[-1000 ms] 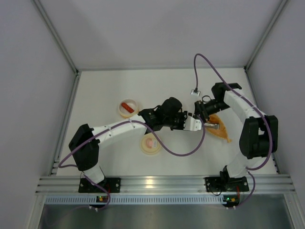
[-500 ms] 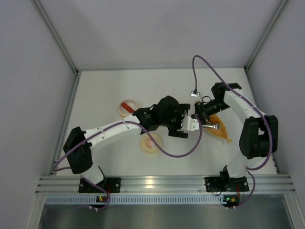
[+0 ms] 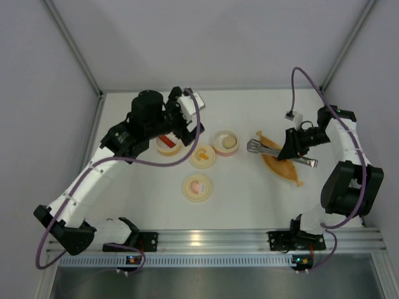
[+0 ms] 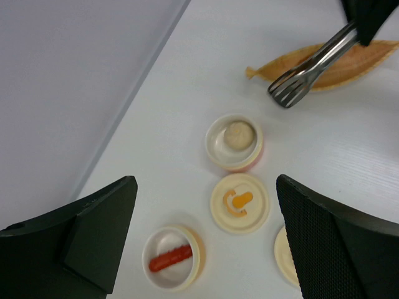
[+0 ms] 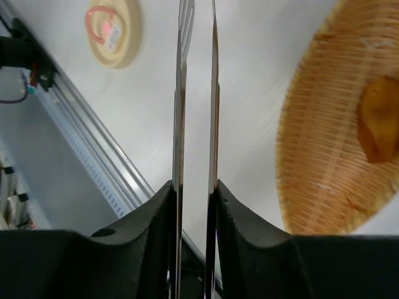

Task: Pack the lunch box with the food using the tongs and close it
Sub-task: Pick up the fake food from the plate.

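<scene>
Tongs (image 3: pixel 272 151) in right claw (image 5: pixel 194 190) (tight pinch)

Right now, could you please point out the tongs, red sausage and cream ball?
tongs (image 4: pixel 317 60), left wrist view, arms' middle
red sausage (image 4: pixel 167 260), left wrist view, middle
cream ball (image 4: pixel 237 132), left wrist view, centre

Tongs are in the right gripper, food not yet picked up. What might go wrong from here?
The tongs sit squeezed nearly shut in the right gripper; they may not open wide enough for food. The cream ball is round and its cup small: it may slip from the tips, or the cup may tip.
</scene>
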### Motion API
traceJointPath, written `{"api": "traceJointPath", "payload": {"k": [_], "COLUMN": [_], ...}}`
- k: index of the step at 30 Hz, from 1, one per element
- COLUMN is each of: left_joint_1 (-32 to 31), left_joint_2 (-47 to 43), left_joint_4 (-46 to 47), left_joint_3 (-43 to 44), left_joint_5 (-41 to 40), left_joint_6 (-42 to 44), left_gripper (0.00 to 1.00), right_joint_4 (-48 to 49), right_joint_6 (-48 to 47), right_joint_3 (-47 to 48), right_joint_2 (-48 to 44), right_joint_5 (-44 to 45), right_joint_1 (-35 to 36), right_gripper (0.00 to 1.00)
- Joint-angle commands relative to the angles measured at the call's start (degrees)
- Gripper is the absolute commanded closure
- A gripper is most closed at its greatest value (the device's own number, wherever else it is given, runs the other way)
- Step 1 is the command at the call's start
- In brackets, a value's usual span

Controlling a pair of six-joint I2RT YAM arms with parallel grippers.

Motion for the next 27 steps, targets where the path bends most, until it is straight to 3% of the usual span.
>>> {"api": "traceJointPath", "payload": {"k": [1,6,13,19,27], "left_joint_1": [11.23,19.88,26.64,28.93,29.46], "left_joint_2": [0.07,-0.81,-1.69,-0.20,1.39], "left_joint_4": [-8.14,-8.50,-9.29,-12.02,-10.96], "left_joint_3": [-1.74,-6.74,-11.24,-10.45,-10.80], "left_joint_5": [4.96,7.08,14.37,18.33,17.02], "left_joint_6": [-10.98,-15.72,-16.53,-15.47,-16.70], "left_gripper": [0.02,0.02,0.01,0.02,0.02], "right_joint_4": [-10.32,-10.32,-10.32,-9.19,-6.02], "right_joint_6": [-3.56,-5.58,-10.75,-16.21,-17.80], "right_joint_3": [2.28,0.70,0.70,1.05,1.67], "right_joint_2": [-5.91,-10.13,-11.55,-10.58,-7.86], "right_joint_5": [7.70,13.08,18.62,25.30,27.94], "right_joint_1": [-2.89,-4.92,-7.47,-7.47,-7.56], "right_gripper": [0.68,0.58,0.59,0.58,0.57]}}
